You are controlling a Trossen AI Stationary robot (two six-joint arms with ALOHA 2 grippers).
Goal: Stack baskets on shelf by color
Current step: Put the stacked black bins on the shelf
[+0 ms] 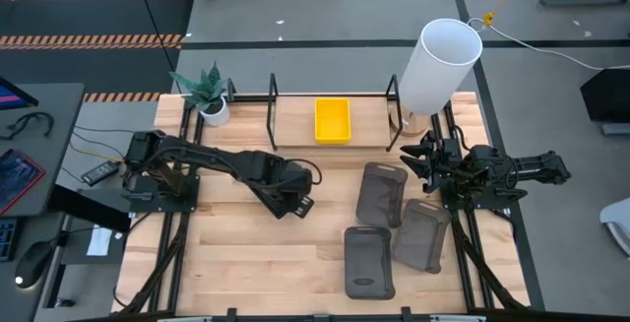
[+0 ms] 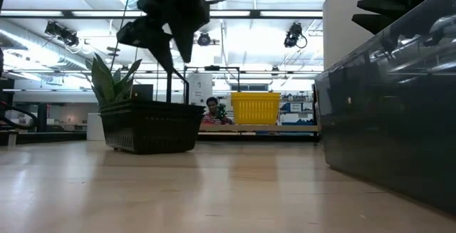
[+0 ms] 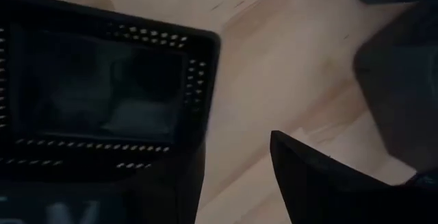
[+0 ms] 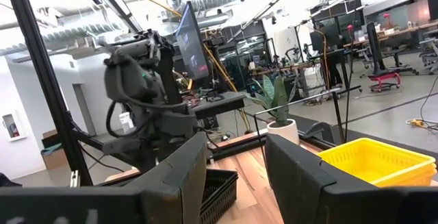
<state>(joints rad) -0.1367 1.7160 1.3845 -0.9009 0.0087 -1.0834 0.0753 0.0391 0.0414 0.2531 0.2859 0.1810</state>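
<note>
Three dark grey baskets [image 1: 382, 193] lie on the right half of the wooden table [image 1: 236, 253], in a loose cluster: one nearer the shelf and two closer to the near edge, some touching or overlapping their neighbours. Yellow baskets [image 1: 332, 120] sit on the shelf [image 1: 271, 115], the low black rod rack along the far edge, between its upright loops; from above they read as one stack, and how many are in it cannot be told. A black slatted basket [image 2: 152, 126] rests flat on the table left of centre, under the left gripper [image 1: 291, 198]. That gripper hangs just above it with its jaws spread apart, one dark finger [image 3: 321, 183] seen over bare wood beside the basket's perforated wall, and nothing is held between them. The right gripper [image 1: 418, 160] is at the right side of the table, near the white cylinder [image 1: 438, 64], held level and pointing left across the table, its jaws parted and empty. A small potted plant [image 1: 209, 94] stands at the far left end of the shelf. A person [image 2: 211, 110] shows in the room beyond.
</note>
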